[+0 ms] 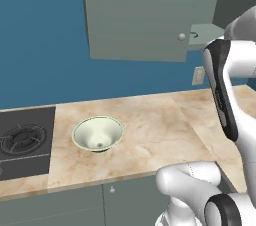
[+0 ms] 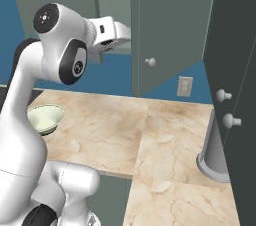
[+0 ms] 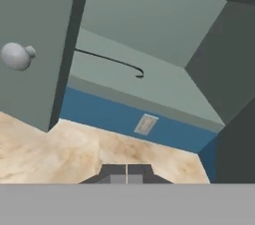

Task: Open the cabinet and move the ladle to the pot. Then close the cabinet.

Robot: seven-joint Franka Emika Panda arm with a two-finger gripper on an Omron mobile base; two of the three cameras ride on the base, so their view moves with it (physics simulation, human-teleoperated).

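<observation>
Counter: beige marble worktop [image 1: 150,130] under a blue wall; grey-green base cupboards [image 1: 75,205] below its front edge.
Cooktop: dark burner plate [image 1: 25,142] set in the counter at far left of the left base view.
Bowl: pale green-white bowl [image 1: 98,133] upright on the marble, just right of the cooktop.
Cabinet: grey-green wall cabinet [image 1: 135,15]; the door with the round pale knob [image 3: 16,56] stands swung out, interior exposed.
Ladle: ladle [image 3: 112,62] lies on the cabinet's bottom shelf, thin handle along the shelf, dark curved end toward the back corner; nothing touches it.
Outlet: pale wall socket [image 3: 145,124] on the blue wall below the cabinet.
Gripper: gripper [image 3: 126,173] fingertips pressed together, nothing between them; raised in front of the open cabinet, apart from the ladle.
</observation>
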